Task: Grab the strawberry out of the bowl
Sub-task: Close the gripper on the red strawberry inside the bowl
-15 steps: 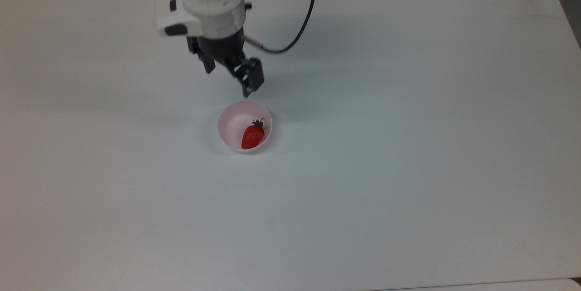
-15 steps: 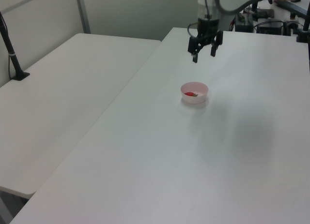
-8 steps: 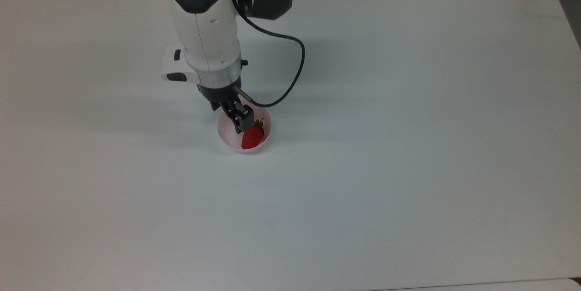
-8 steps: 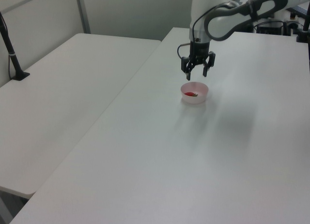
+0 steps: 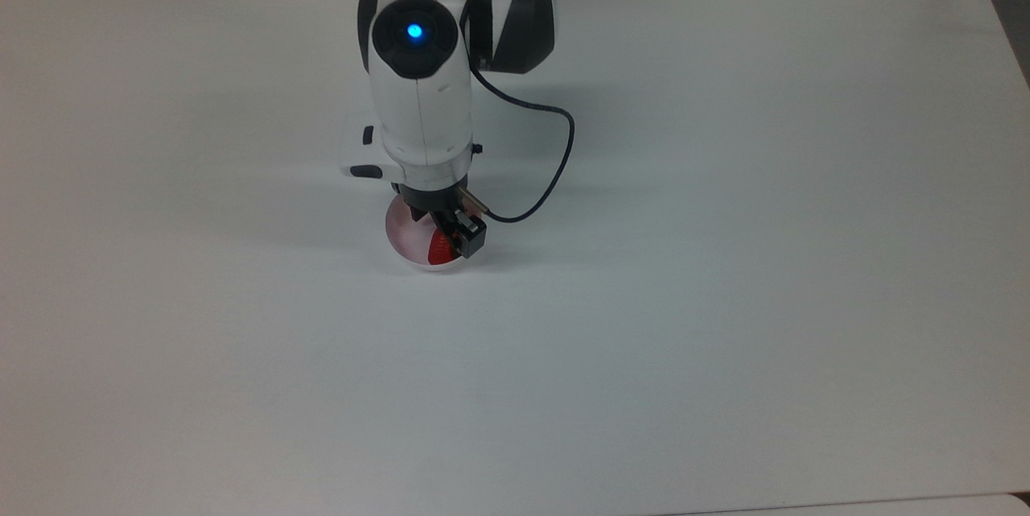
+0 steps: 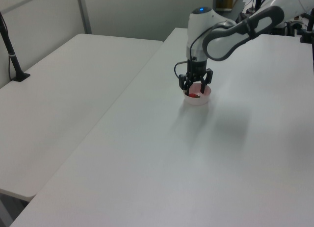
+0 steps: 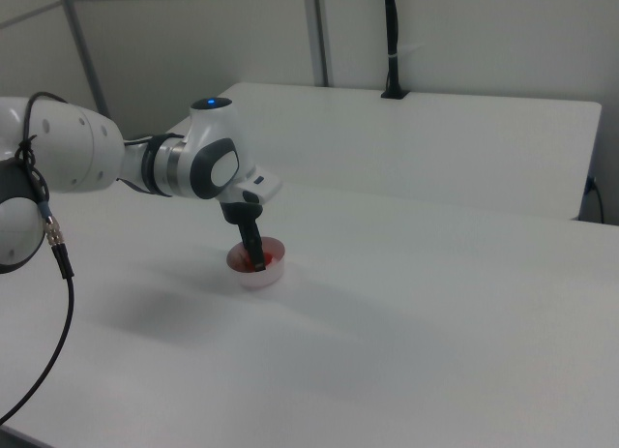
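I had my hand [image 6: 195,88] lowered into the bowl [image 6: 203,99], and the left view showed my two fingers spread apart, one on each side of the strawberry [image 6: 196,95], with nothing gripped between them yet. I judged this the right way to stand for the pick: fingers open wide enough to straddle the fruit, pointing straight down so they could enter the small bowl without catching its rim.

The strawberry lay at the bottom of the bowl. In the top view a red sliver of the strawberry [image 5: 440,249] showed just beside my more visible finger [image 5: 471,236], toward the near rim of the bowl [image 5: 400,228]. The bowl stood on the white tabletop [image 5: 724,258], well away from every edge, so nothing crowded my reach.

Much was hidden from me. In the top view my hand covered the far and right parts of the bowl and the fruit's green cap, and only the tip of my second finger showed. In the right view my hand [image 7: 257,264] reached down into the bowl [image 7: 274,273], and I could not tell whether my pads already touched the strawberry or stood just off it.

Farther off, a second tabletop [image 6: 64,89] lay alongside, with a dark post [image 6: 11,53] clamped at its edge.
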Controlling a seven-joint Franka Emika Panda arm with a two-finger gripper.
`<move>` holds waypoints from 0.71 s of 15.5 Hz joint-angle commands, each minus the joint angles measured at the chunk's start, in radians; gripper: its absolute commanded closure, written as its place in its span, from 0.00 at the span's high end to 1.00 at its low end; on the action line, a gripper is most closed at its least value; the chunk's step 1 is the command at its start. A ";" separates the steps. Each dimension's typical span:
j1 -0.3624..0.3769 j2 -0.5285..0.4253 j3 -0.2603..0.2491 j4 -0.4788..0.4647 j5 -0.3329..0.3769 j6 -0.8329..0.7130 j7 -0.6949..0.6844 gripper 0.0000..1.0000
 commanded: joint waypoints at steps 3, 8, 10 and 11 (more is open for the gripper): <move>0.002 -0.006 -0.004 -0.024 -0.022 0.027 0.026 0.41; -0.021 -0.063 -0.004 -0.019 -0.018 -0.039 -0.038 0.25; -0.033 -0.101 -0.002 -0.007 -0.006 -0.113 -0.094 0.25; -0.038 -0.118 -0.001 -0.002 -0.004 -0.142 -0.123 0.25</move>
